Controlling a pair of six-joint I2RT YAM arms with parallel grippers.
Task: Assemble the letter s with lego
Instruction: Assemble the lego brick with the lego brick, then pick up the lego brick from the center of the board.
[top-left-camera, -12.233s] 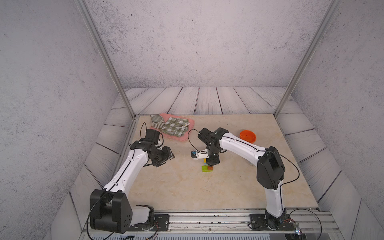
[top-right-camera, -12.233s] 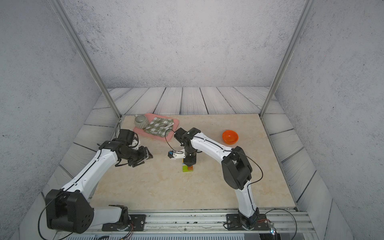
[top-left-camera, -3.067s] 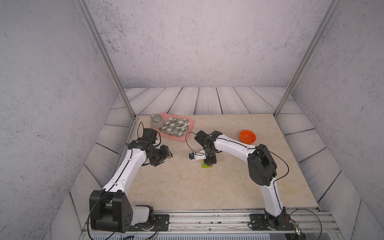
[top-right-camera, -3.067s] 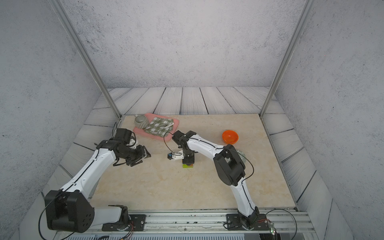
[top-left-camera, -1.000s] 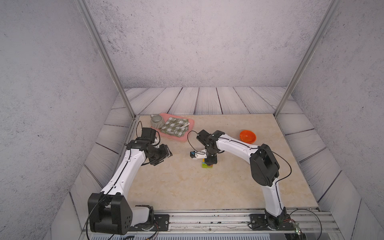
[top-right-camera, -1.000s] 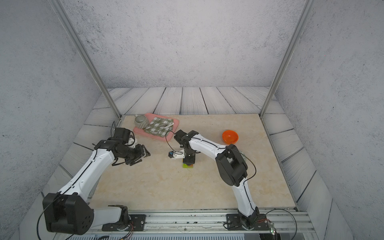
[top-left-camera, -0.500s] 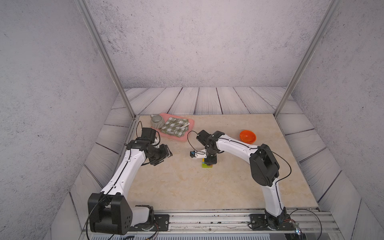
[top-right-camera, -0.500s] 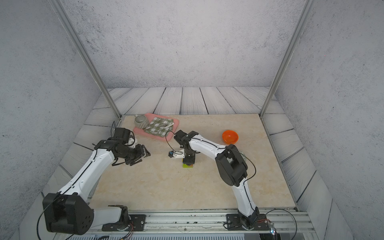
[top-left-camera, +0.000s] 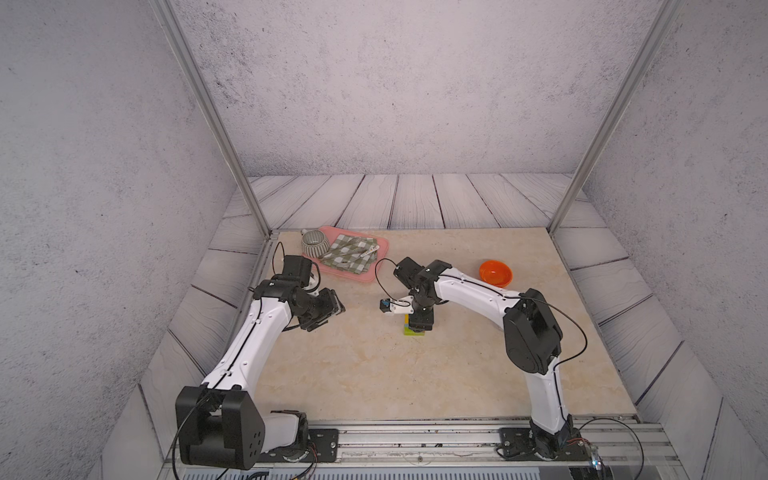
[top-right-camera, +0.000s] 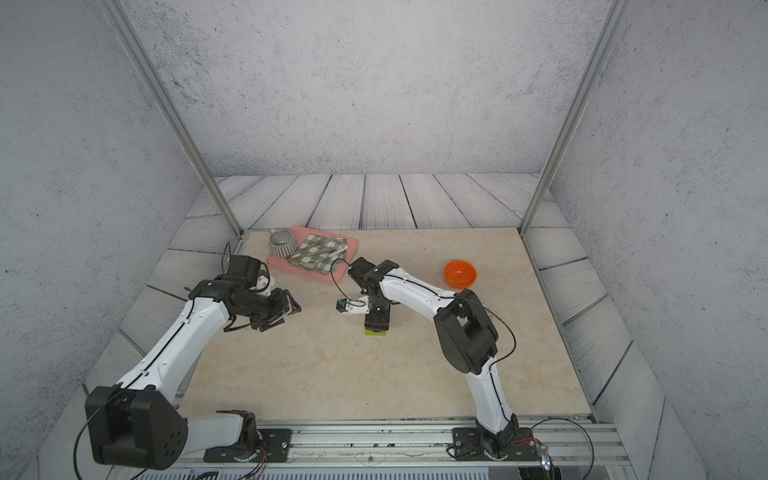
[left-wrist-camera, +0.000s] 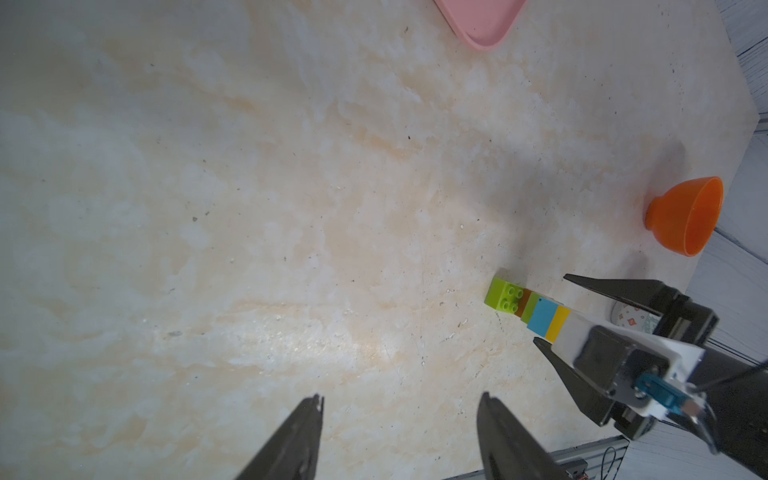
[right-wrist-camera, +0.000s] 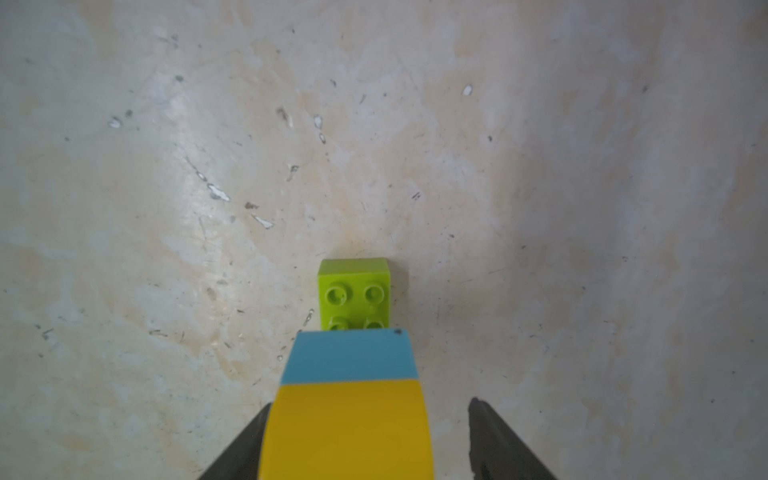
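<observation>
In both top views the right gripper hides most of the letter s, its bricks too small to separate. In the right wrist view the yellow brick runs off-frame and partly covers the fingers.

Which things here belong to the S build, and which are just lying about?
Job in hand:
lego stack, yellow brick on top
right gripper, open around the stack
left gripper, open and empty

Lying about:
orange bowl
pink tray
striped cup
checked cloth on the tray
</observation>
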